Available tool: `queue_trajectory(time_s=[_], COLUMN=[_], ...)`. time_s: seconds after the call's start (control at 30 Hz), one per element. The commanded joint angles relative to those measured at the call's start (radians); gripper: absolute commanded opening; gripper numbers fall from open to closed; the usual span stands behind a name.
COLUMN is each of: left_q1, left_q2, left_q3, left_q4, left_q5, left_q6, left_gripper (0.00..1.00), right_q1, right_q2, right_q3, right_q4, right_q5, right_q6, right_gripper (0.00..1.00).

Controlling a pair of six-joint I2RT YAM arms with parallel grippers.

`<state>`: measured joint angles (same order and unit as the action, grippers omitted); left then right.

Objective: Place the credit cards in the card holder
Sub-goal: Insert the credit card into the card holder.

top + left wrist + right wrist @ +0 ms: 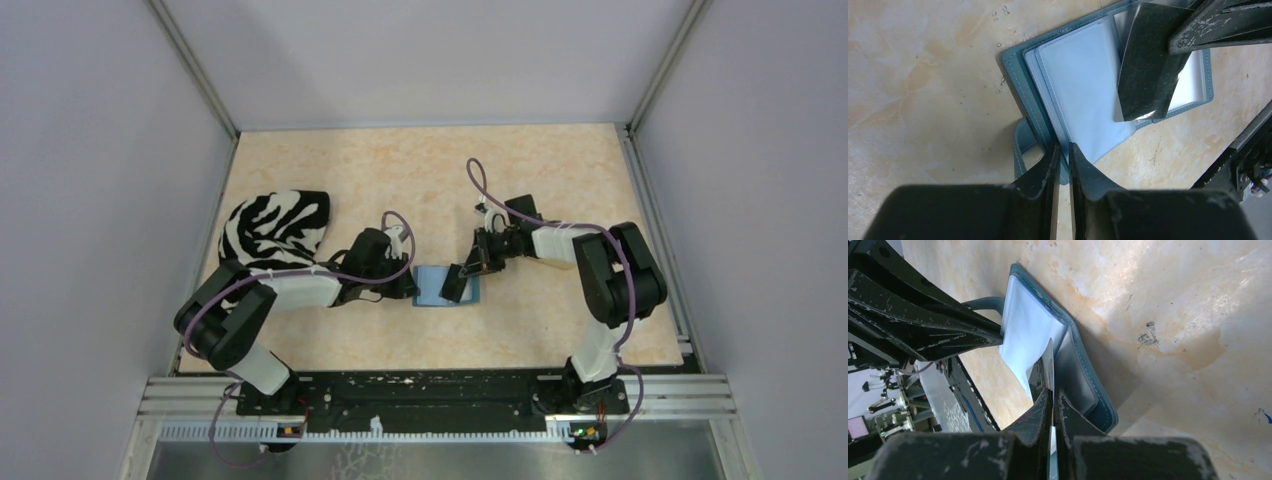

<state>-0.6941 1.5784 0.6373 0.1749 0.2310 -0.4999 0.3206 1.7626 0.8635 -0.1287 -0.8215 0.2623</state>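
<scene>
Beige desk [330, 170] holds the open card holder [1083, 85] at its middle, left end effector [1061, 150] pinching its edge, right end effector [1053, 392] clenching a dark card [1143, 65] over it; insertion apparently underway, next needing pocket alignment.

I counted one open card holder [430, 286], one dark card [1140, 75], one zebra-striped cloth [275, 228], and perhaps one tan item [556, 263], mostly hidden.

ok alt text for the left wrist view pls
An open teal card holder lies on the beige table, its edge pinched by the left tool. From the upper right, the right tool holds a dark card over its pale sleeves.
</scene>
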Motion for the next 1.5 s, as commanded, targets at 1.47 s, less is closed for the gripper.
queue_trajectory(time_s=[1.47], left_q1=[-0.004], left_q2=[0.101], left_q3=[0.092], left_q4=[-0.066], left_q5=[-0.002], left_q6=[0.095], left_gripper=[0.18], right_q1=[0.051], right_q2=[0.120], right_q3=[0.042], right_q4=[-0.036], right_q5=[0.075], right_q6=[0.139], right_gripper=[0.00])
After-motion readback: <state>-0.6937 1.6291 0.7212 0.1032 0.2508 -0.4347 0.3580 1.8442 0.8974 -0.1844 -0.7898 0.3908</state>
